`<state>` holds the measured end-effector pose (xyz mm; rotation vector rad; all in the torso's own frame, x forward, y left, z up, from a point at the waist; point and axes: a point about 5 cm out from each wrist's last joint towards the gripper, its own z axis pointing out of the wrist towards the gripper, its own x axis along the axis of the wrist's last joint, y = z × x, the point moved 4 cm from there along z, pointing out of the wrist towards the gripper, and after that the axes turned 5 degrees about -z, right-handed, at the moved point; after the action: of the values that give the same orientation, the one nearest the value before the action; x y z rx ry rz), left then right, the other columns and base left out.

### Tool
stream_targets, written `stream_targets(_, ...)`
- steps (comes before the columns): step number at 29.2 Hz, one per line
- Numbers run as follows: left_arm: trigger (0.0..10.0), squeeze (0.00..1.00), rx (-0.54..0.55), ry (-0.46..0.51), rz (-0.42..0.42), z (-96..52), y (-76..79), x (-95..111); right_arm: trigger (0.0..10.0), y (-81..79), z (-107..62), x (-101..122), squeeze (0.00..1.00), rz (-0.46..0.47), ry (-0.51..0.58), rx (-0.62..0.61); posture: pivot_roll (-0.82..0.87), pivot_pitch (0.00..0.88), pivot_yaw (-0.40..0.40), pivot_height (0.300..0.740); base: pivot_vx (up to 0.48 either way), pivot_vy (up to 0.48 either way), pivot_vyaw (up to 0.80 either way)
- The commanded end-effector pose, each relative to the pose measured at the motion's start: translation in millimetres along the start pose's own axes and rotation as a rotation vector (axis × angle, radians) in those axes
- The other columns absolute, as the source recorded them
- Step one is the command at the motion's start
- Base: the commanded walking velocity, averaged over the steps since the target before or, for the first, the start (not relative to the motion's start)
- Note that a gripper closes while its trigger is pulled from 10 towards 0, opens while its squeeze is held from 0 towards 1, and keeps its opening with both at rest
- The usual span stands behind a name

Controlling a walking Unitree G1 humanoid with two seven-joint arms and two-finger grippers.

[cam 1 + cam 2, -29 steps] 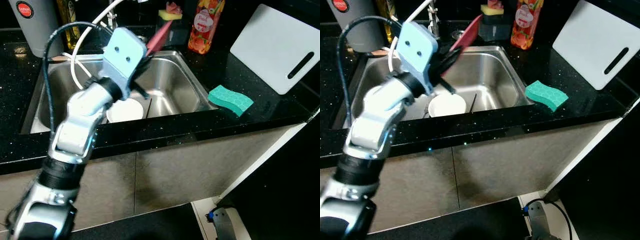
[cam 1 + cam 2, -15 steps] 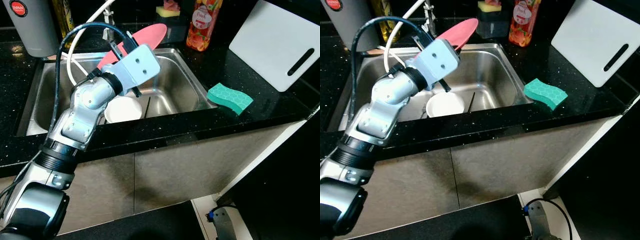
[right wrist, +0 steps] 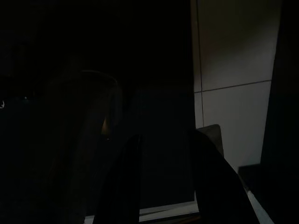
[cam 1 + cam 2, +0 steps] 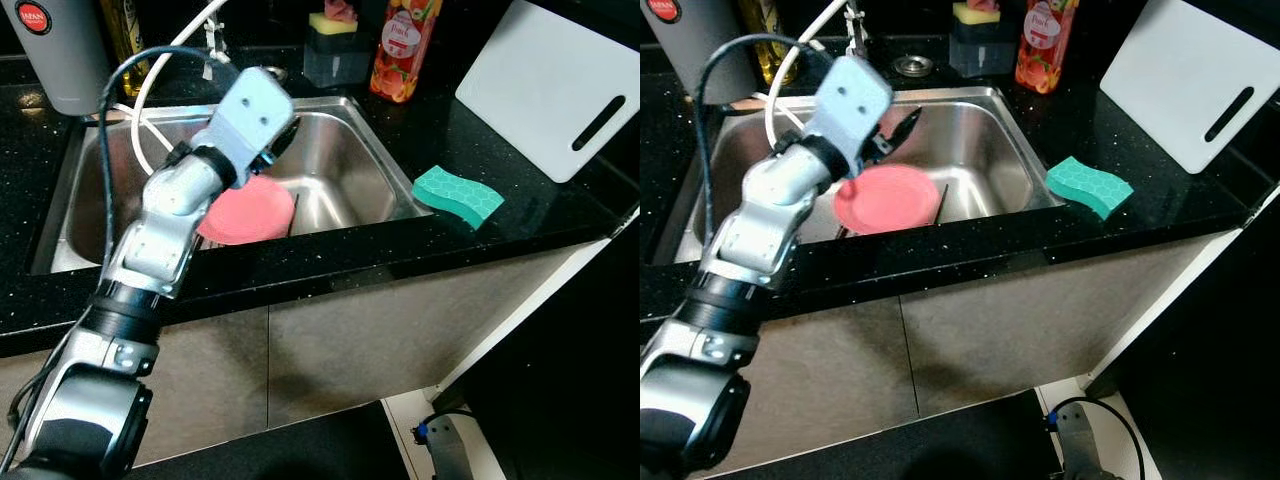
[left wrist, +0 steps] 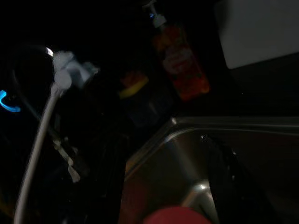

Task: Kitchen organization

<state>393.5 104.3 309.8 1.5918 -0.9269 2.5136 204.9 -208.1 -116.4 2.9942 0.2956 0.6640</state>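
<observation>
A pink plate [image 4: 887,197] lies flat in the steel sink [image 4: 985,150], near its front wall, and covers the white dish beneath it. My left gripper [image 4: 892,135] hangs just above the plate's far edge, open and holding nothing. In the left wrist view the two fingers stand wide apart over the basin, with the plate's rim [image 5: 175,215] below them. The right wrist view is very dark and looks at pale floor tiles [image 3: 233,84].
A green sponge [image 4: 1088,186] sits on the black counter right of the sink. A white cutting board [image 4: 1185,80] leans at the far right. A red soap bottle [image 4: 1038,45], a sponge holder [image 4: 975,40], the white faucet hose [image 4: 805,45] and a grey canister [image 4: 690,40] line the back.
The pink plate, held tilted above the sink before, now lies flat in the basin over the white dish. My left gripper has let go of it and is slightly lower than before.
</observation>
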Motion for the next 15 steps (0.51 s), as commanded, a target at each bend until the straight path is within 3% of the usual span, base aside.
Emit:
stream_targets(1,10.0,0.0,-0.024,0.056,-0.092,-3.7,7.2,9,10.0,1.0,-0.2,-4,0.0,-0.013,-0.011,-0.002,0.05,0.088,-0.049,0.74,0.0,0.0,0.0)
stream_targets(3,10.0,0.0,-0.031,0.095,-0.17,-7.0,11.0,16,10.0,1.3,-0.2,-3,0.0,-0.015,-0.01,-0.002,0.05,0.088,-0.049,0.74,0.0,0.0,0.0)
stream_targets(5,10.0,0.0,-0.034,0.104,-0.194,-8.0,12.5,17,10.0,1.3,-0.2,-3,0.0,-0.015,-0.009,-0.001,0.05,0.088,-0.049,0.74,0.0,0.0,0.0)
stream_targets(9,10.0,0.0,-0.035,0.141,-0.299,-12.6,20.3,23,10.0,2.1,-0.3,-2,0.0,-0.016,-0.007,-0.003,0.05,0.085,-0.053,0.74,-0.269,0.0,0.0)
stream_targets(15,10.0,0.0,-0.054,0.155,-0.347,-15.0,29.1,29,10.0,3.0,-0.5,-1,0.0,-0.022,-0.006,-0.003,0.06,0.084,-0.056,0.74,-0.347,0.0,0.0)
